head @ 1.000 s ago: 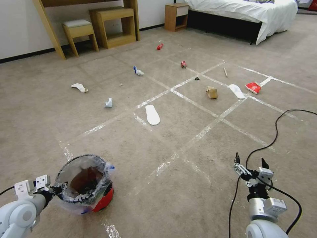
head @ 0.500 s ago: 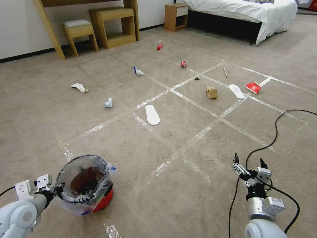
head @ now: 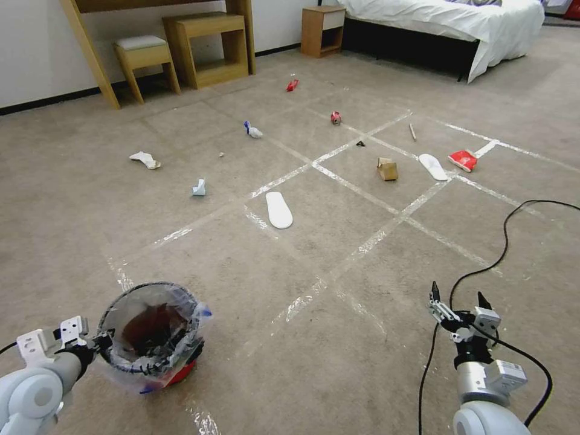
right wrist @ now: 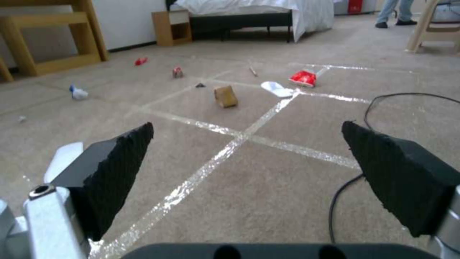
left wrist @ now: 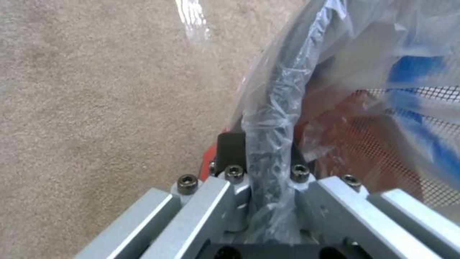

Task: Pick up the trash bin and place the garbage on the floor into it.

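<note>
A: Okay, quick one. We've got the left gripper (left wrist: 261, 169) clamped on the dark rim of the trash bin (head: 151, 332), bag liner pinched in with it. Bin sits low at our left, tilted, red base toward the floor (head: 338, 338).

B: Right gripper (head: 458, 300)?

A: Fingers spread wide, nothing in them, hovering over the carpet at our right beside the black cable (head: 513, 241).

B: Garbage all out ahead. Nearest is the white slipper sole (head: 279, 209); cardboard box (head: 387, 169) and red wrapper (head: 463, 160) farther off.

A: So we'd keep the rim grip firm and the mouth facing up, since the liner looks slippery, and keep clear of that cable.
</note>
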